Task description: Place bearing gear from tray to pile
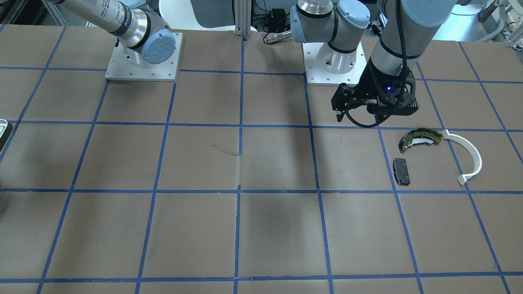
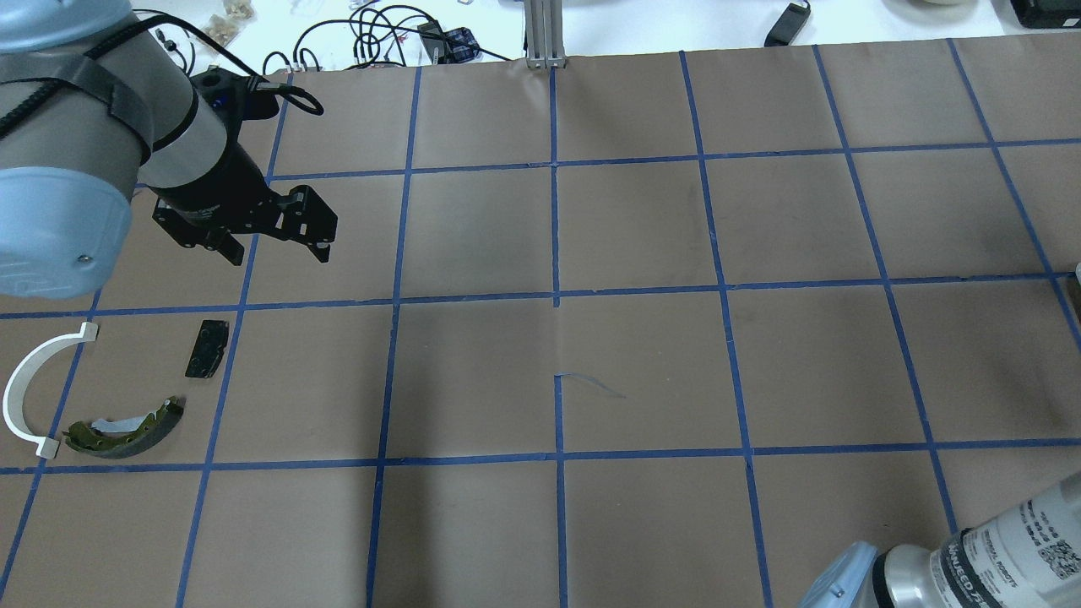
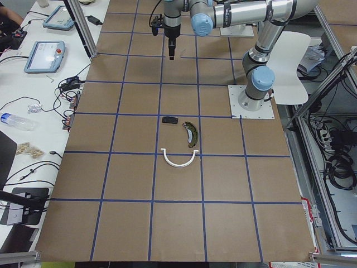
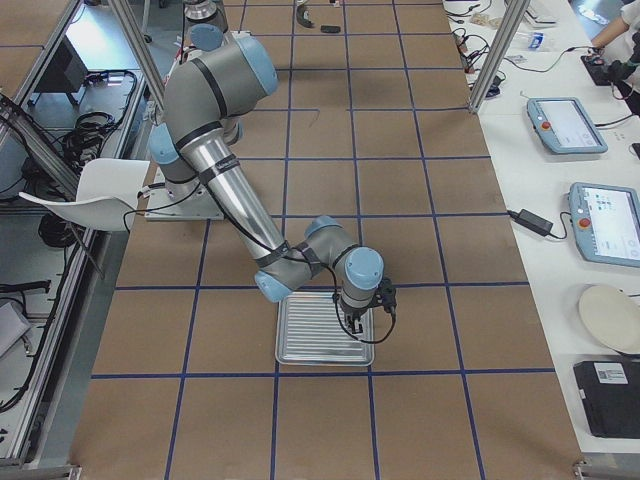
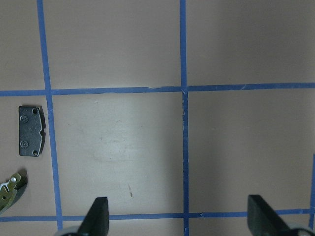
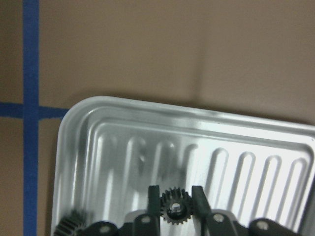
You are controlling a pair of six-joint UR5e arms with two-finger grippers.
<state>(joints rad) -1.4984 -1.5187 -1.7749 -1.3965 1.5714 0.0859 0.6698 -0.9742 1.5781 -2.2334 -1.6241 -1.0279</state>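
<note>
The bearing gear (image 6: 175, 210), a tiny black toothed ring with a silvery centre, sits between the fingers of my right gripper (image 6: 175, 200), which is shut on it low over the ribbed metal tray (image 6: 206, 147). The exterior right view shows this gripper (image 4: 360, 322) over the tray (image 4: 310, 330). The pile lies far off: an olive-gold brake shoe (image 2: 127, 429), a white arc (image 2: 24, 393) and a black pad (image 2: 207, 348). My left gripper (image 2: 274, 252) hangs open and empty above the table just beyond the pile. The pad (image 5: 32, 131) shows at the left of its wrist view.
A second small black gear (image 6: 70, 225) lies in the tray to the left of my right fingers. In the front-facing view only a sliver of the tray (image 1: 3, 126) shows at the left edge. Blue tape lines grid the brown table (image 1: 245, 163).
</note>
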